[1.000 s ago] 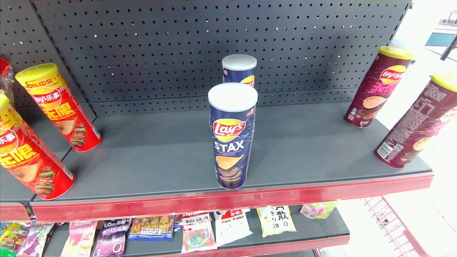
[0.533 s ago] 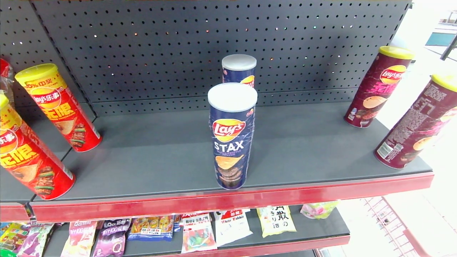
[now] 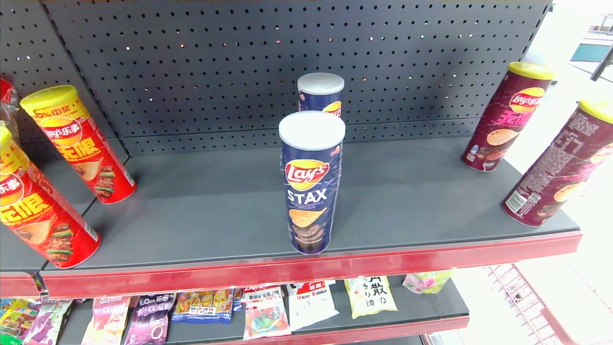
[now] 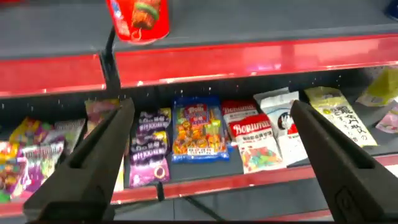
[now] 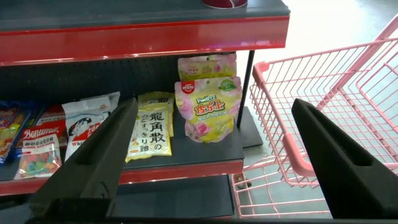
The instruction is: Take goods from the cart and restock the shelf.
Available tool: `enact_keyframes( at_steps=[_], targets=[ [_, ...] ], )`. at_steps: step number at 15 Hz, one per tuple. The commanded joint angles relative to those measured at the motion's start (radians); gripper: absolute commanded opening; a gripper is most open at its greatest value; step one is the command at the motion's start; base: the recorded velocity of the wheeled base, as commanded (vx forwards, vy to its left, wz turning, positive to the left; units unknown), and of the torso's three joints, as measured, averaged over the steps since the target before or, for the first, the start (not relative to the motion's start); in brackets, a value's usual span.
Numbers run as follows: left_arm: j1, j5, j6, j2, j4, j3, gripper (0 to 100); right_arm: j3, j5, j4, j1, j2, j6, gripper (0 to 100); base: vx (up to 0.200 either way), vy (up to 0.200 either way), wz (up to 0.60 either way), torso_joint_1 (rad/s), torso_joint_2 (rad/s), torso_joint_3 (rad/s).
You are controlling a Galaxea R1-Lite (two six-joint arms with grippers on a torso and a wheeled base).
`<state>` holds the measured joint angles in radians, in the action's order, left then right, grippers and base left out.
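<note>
Two blue chip cans stand in the middle of the grey shelf [image 3: 201, 211], one at the front edge [image 3: 311, 184] and one behind it [image 3: 321, 93]. Red cans [image 3: 79, 143] stand at the left and maroon cans [image 3: 510, 117] at the right. My left gripper [image 4: 208, 158] is open and holds nothing, low in front of the snack bags on the lower shelf [image 4: 199, 127]. My right gripper [image 5: 214, 158] is open too, in front of the lower shelf beside the pink cart [image 5: 323, 130].
The shelf has a red front lip [image 3: 306, 268] and a perforated back panel [image 3: 239, 62]. Wide bare shelf lies on either side of the blue cans. Snack bags [image 3: 266, 314] fill the lower shelf. A green-pink pouch [image 5: 208, 106] stands near the cart's rim.
</note>
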<state>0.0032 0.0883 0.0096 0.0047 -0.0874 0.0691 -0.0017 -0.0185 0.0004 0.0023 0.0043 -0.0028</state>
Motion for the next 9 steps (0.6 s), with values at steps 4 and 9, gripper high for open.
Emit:
enact_keyframes(
  at_steps=[4, 9],
  targets=[
    [0.001, -0.136, -0.062, -0.005, 0.011, -0.012, 100, 0.0, 0.0, 0.0, 0.001, -0.001, 0.001, 100, 0.0, 0.0, 0.0, 0.0, 0.0, 0.0],
    [0.0, -0.042, -0.014, -0.005, 0.081, -0.068, 100, 0.0, -0.001, 0.0, 0.001, -0.001, 0.001, 100, 0.0, 0.0, 0.0, 0.0, 0.0, 0.0]
  ],
)
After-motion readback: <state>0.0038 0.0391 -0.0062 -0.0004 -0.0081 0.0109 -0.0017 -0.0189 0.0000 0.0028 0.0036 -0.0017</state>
